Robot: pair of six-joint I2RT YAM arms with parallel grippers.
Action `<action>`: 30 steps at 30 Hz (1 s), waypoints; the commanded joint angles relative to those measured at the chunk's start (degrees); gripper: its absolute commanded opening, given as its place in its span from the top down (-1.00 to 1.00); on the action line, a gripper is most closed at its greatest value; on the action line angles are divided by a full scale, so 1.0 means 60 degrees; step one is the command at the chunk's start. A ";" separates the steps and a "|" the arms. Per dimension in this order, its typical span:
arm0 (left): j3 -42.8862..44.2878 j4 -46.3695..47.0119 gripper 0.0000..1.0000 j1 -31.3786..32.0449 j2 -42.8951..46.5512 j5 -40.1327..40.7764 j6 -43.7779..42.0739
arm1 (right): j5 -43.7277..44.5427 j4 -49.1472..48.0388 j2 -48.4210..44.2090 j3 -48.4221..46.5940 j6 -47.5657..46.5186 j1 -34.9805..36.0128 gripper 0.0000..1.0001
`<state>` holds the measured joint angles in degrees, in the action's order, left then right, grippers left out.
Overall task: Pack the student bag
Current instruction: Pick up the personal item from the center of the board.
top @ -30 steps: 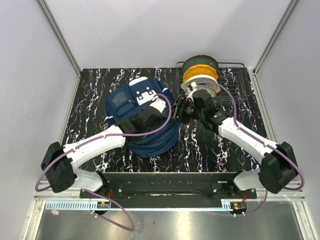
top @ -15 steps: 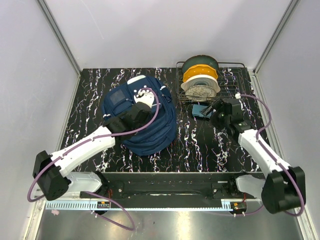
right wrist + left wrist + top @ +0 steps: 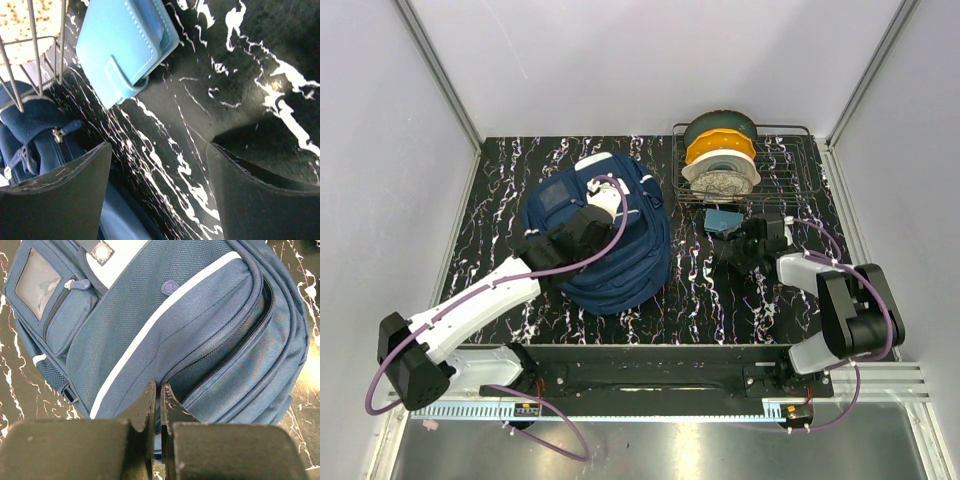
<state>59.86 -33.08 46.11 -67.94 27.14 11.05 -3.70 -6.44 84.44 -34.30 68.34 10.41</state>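
I see the student bag (image 3: pixel 625 272), navy with white stripe trim, lying left of centre in the overhead frame. My left arm reaches up from the lower left. The left gripper (image 3: pixel 157 389) is over the bag with its jaws all but closed; I cannot tell whether they pinch fabric. Only the right wrist view shows the right gripper (image 3: pixel 160 150) spread wide and empty, below a light blue case (image 3: pixel 125 40).
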 commanded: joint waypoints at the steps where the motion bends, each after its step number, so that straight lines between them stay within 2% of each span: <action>1: 0.0439 0.0328 1.00 -0.0023 0.0557 0.0048 0.0312 | 0.0573 -0.2060 0.0632 0.0063 0.1032 -0.0051 -0.61; 8: 0.0410 0.0196 1.00 -0.0023 0.0659 -0.0069 0.0590 | 0.1627 -0.3466 0.1774 0.0254 0.1647 -0.0051 -0.45; 15: 0.0454 0.0079 1.00 -0.0023 0.0718 -0.0099 0.0649 | 0.1906 -0.3629 0.2566 0.0034 0.1765 -0.0051 -0.19; 26: 0.0483 -0.0038 1.00 -0.0024 0.0835 -0.0187 0.0693 | 0.1951 -0.4185 0.3108 0.0297 0.1633 -0.0051 0.57; 27: 0.0483 -0.0053 1.00 -0.0023 0.0850 -0.0187 0.0707 | 0.1921 -0.4273 0.3138 0.0312 0.1619 -0.0051 0.73; 30: 0.0454 -0.0053 1.00 -0.0023 0.0938 -0.0201 0.0737 | 0.1819 -0.4581 0.3167 0.0429 0.1502 -0.0051 1.00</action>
<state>59.88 -35.57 46.06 -65.80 25.71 13.52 5.39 -35.00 101.58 -33.63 79.42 10.33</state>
